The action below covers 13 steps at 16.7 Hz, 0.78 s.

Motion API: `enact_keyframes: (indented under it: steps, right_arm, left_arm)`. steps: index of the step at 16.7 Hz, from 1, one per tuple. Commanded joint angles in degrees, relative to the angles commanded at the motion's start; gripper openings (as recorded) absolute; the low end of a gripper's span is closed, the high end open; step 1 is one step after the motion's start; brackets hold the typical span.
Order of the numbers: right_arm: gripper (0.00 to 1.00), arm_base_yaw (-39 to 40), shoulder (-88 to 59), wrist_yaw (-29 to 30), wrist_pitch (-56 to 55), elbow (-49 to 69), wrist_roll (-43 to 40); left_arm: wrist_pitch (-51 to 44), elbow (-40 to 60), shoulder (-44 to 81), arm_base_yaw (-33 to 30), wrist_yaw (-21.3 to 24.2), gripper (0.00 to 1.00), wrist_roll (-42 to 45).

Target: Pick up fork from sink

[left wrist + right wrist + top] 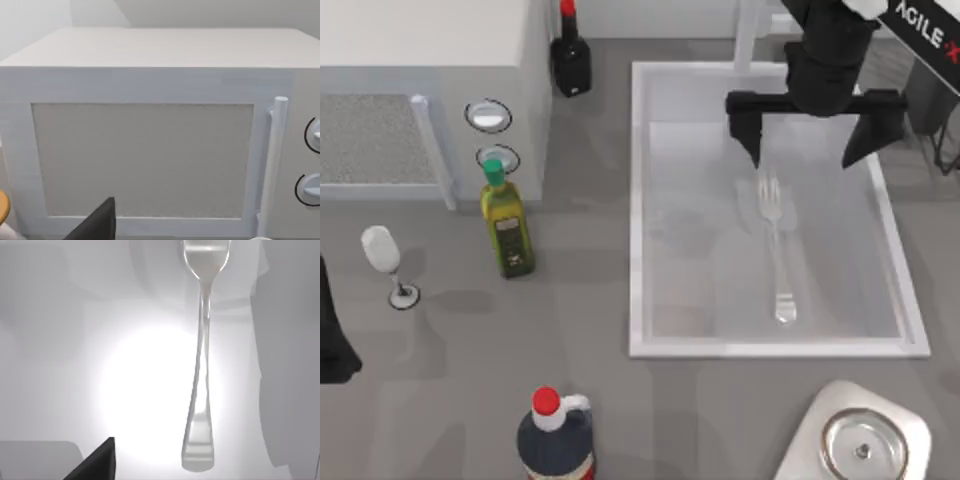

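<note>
One fork (777, 245) lies flat in the sink (638, 200) from above, and the right gripper (804, 152) hangs spread wide over its tines; three bottles stand left. Left wrist view: one microwave (150, 135). Right wrist view: that single fork.

Grey surface (590, 300) throughout, evenly lit. White microwave (420, 60) at far left, mesh door, upright handle (432, 150), two round knobs (488, 116). Near it: dark bottle (570, 55), olive oil bottle (505, 220), wine glass (385, 262). Red-capped bottle (556, 440) and steel pot (862, 445) at near edge.
</note>
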<state>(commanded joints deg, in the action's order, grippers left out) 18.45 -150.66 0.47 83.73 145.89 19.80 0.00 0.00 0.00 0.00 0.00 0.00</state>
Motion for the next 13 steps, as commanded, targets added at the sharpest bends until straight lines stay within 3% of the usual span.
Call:
enact_keyframes:
  steps: [8, 13]
  right_arm:
    - [1.00, -0.05, -2.71, -0.01, 1.18, 2.27, 0.27]
    - [1.00, 0.13, -4.69, -1.10, -6.69, -3.10, -0.09]
  left_arm:
    - [0.00, 0.00, 0.00, 0.00, 0.00, 1.00, 0.00]
    - [0.00, 0.00, 0.00, 0.00, 0.00, 1.00, 0.00]
